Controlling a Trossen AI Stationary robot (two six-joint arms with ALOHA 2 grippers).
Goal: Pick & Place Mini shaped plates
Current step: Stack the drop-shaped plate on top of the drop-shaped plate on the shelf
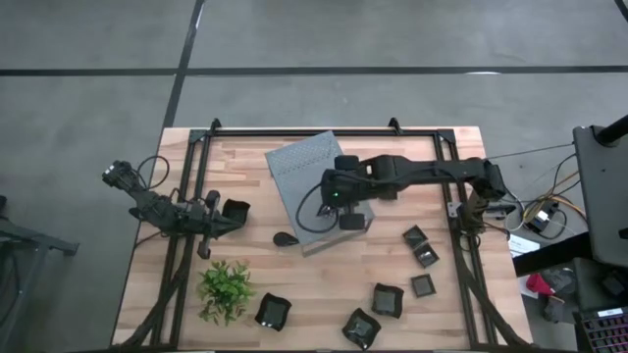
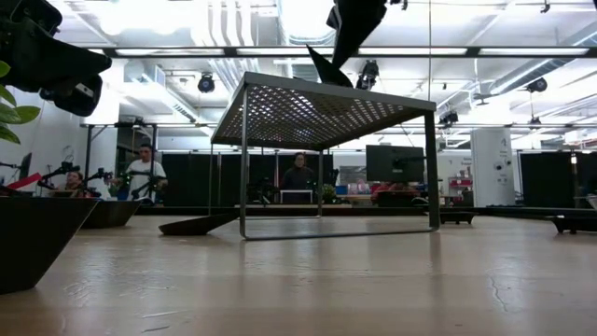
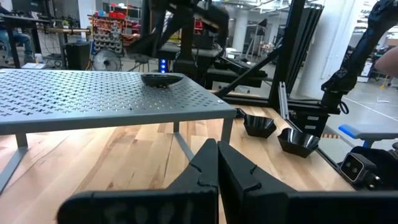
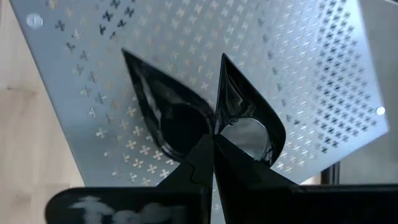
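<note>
Right claw (image 4: 213, 140) clamped on a glossy black teardrop dish (image 4: 186, 115) above the perforated grey metal stand (image 4: 298, 68).

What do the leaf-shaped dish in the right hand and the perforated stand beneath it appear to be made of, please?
Leaf-shaped dish: glossy black, probably glazed ceramic or hard plastic; it shows bright mirror-like glints. Perforated stand: likely painted sheet metal, matt grey, with punched cross-shaped holes and thin legs.

A grey perforated stand (image 1: 312, 176) fills the table's back centre, with the right arm (image 1: 422, 172) stretched across above it. Black plates (image 1: 420, 257) dot the front right, and a green plant (image 1: 226, 288) blocks the front left. Bare wood (image 1: 324, 279) lies open at front centre.
</note>
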